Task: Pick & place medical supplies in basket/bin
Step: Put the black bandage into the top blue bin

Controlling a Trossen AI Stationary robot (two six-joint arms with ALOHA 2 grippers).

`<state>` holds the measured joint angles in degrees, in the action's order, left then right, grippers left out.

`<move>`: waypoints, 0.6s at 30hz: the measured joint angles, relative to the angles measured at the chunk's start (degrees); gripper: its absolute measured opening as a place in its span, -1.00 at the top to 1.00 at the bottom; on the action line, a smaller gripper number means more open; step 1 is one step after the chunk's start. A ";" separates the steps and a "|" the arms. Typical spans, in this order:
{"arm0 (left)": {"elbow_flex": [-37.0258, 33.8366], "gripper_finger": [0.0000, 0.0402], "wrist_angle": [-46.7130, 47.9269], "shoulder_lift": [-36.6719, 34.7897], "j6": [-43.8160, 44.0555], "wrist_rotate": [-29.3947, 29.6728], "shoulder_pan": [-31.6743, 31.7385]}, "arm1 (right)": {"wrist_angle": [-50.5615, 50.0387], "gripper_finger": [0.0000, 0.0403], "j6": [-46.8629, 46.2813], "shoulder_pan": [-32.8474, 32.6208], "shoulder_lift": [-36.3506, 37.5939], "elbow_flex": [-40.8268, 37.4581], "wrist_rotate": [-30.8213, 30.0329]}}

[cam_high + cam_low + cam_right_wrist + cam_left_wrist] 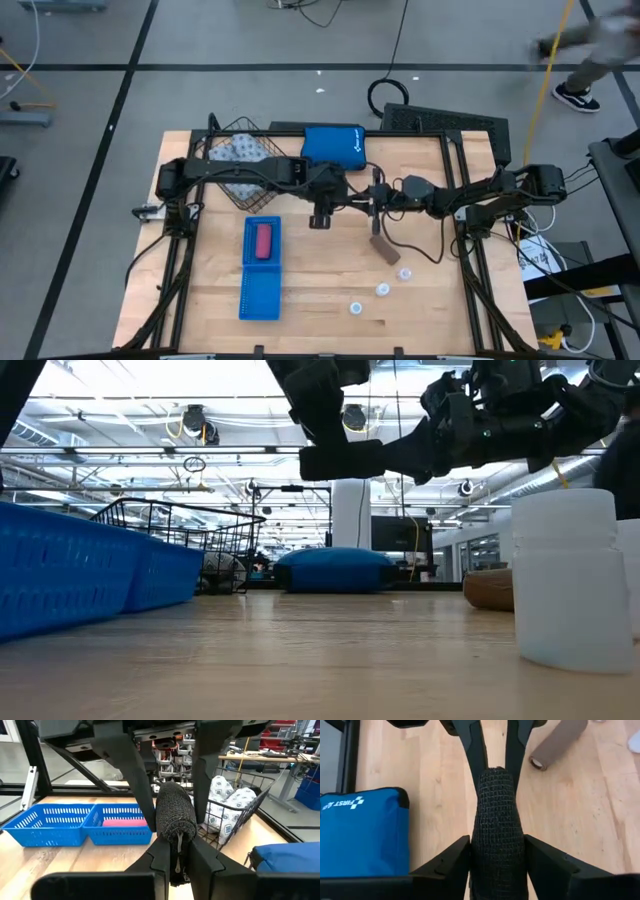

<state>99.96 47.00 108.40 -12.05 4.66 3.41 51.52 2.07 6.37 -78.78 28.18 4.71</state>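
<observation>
Your black roll (498,835) ran off the left wrist picture's lower edge, the fabric pack (240,155) lay partly hidden under the left arm, the white disc (575,580) was cut by the low view's right edge, the passing person (590,60) was blurred.

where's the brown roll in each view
high view: brown roll just right of picture centre
low view: far right, behind the white disc
left wrist view: upper right, on the wood
right wrist view: not in it
shared landmark: the blue zip pouch, in all four
</observation>
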 joint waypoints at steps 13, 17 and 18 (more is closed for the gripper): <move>-0.68 0.74 0.65 -1.28 7.49 -2.50 -0.39 | -0.98 0.57 0.73 0.00 1.26 0.04 0.06; -4.44 0.74 0.86 -5.48 14.29 2.01 -2.65 | -4.81 0.42 0.83 0.00 4.30 0.13 -0.02; -5.93 0.74 1.62 -6.87 16.99 3.08 -3.28 | -6.14 0.39 0.83 0.00 5.14 0.07 -0.18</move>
<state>94.03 48.63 101.53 4.93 7.74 0.13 45.38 2.90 6.37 -73.64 28.25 4.53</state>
